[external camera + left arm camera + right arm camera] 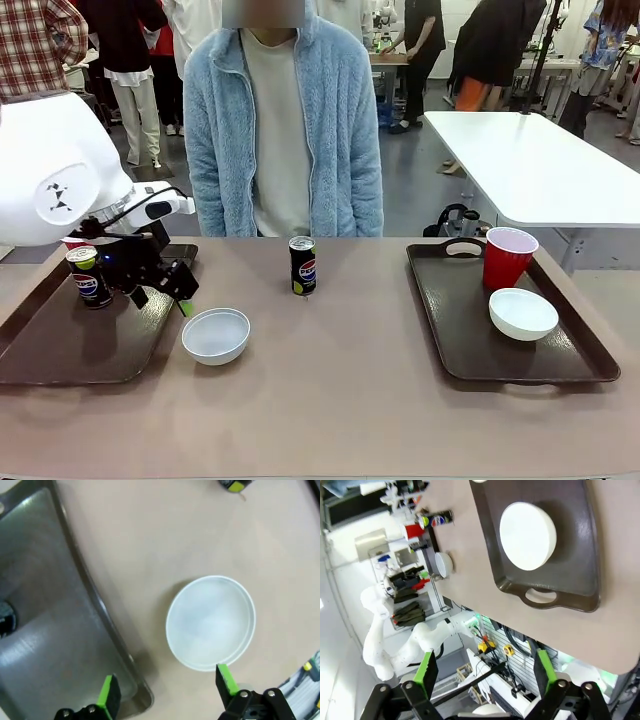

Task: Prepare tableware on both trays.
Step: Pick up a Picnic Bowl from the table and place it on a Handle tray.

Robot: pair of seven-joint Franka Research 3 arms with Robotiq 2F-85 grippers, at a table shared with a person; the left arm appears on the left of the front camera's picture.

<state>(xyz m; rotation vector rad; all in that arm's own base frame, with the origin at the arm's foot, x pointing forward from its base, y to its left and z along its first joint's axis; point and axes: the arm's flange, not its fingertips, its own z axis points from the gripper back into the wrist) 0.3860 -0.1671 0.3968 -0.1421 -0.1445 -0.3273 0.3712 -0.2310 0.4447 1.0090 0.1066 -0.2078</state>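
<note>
The left tray (40,345) carries a black soda can (88,277), and a red cup (73,243) peeks out behind my left arm. My left gripper (172,290) hangs open over that tray's right rim, next to a white bowl (215,335) on the bare table. In the left wrist view the bowl (210,622) lies just beyond the open fingertips (226,679), beside the tray rim (95,600). A second can (302,265) stands mid-table. The right tray (450,330) holds a red cup (508,257) and a white bowl (522,313). My right gripper (485,672) is open, raised off to the side of that tray (580,555) and bowl (527,535).
A person in a light blue fleece jacket (285,130) stands at the far edge, hands out of sight. A white table (530,165) stands behind on the right. The brown tabletop (340,400) between the trays is bare apart from the bowl and can.
</note>
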